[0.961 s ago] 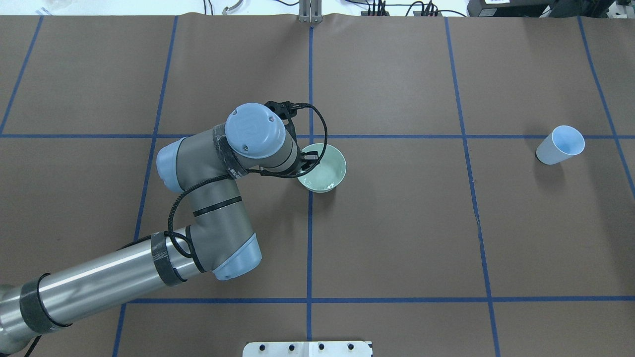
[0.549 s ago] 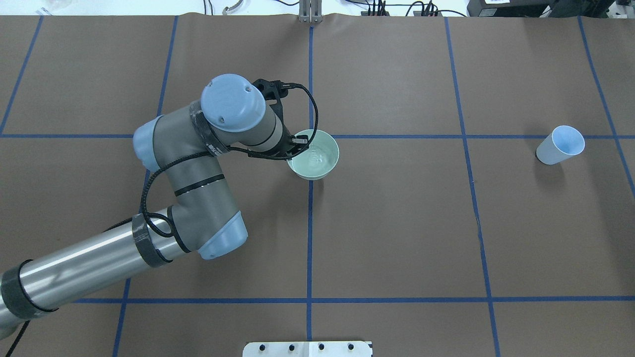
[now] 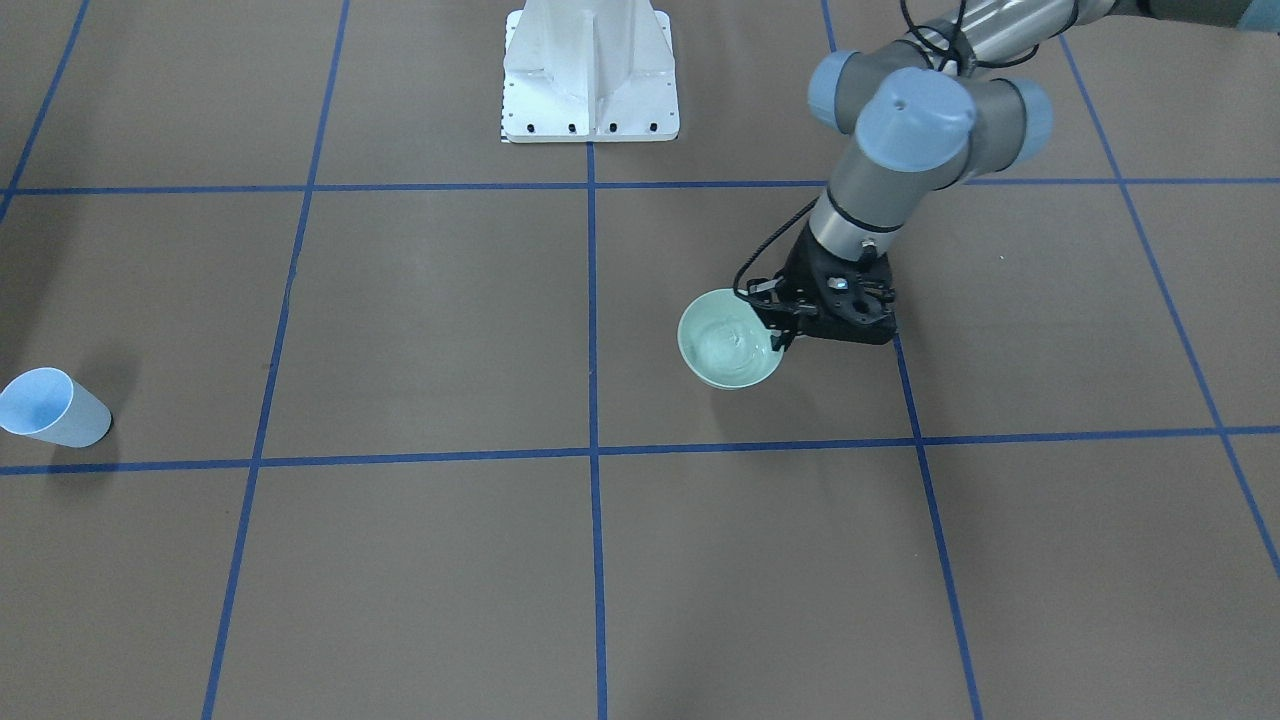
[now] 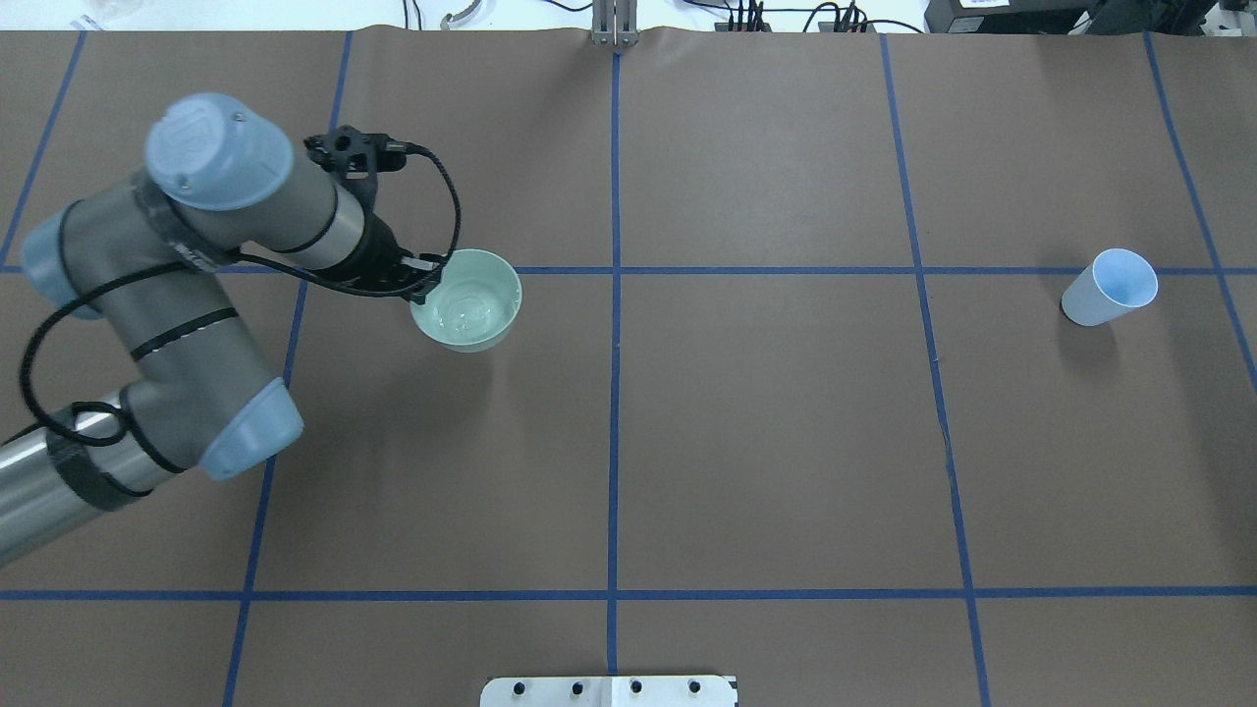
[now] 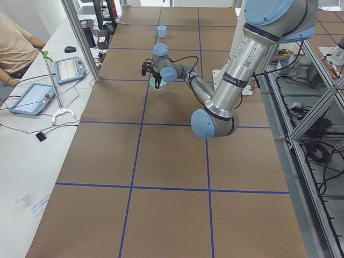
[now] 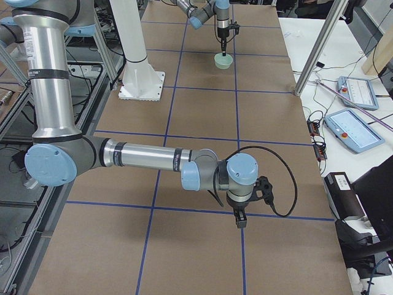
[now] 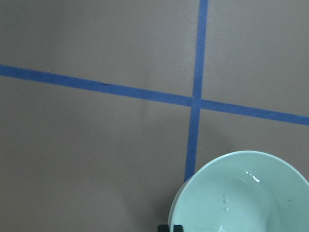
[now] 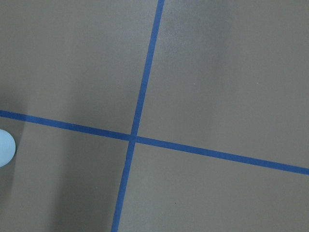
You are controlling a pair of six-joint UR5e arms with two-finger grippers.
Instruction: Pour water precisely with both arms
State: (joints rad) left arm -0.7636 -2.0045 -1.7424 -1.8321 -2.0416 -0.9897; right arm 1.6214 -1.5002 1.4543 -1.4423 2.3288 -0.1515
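Holding water, the green bowl [image 4: 476,312] is clamped at its rim by the left gripper [image 4: 424,288]; right gripper [image 6: 240,222] state cannot be told.

Robotics lab, taped grid table [image 4: 786,442], teach pendants [image 6: 357,131]

Two robot arms, the left arm [image 4: 187,334] and the right arm [image 6: 147,161], tipped by two black hands, the left hand [image 4: 424,285] and the right hand [image 6: 240,220], reach over one brown tabletop [image 4: 786,442], which carries a single pale green bowl [image 4: 469,314], a single light-blue cup [image 4: 1110,287] and one white pedestal [image 3: 590,70]. One white side bench [image 5: 32,161] holds two touchscreen pendants, the nearer pendant [image 5: 33,98] and the farther pendant [image 5: 70,69], while one person [image 5: 16,48] in a tan shirt shows at the edge of the side view.
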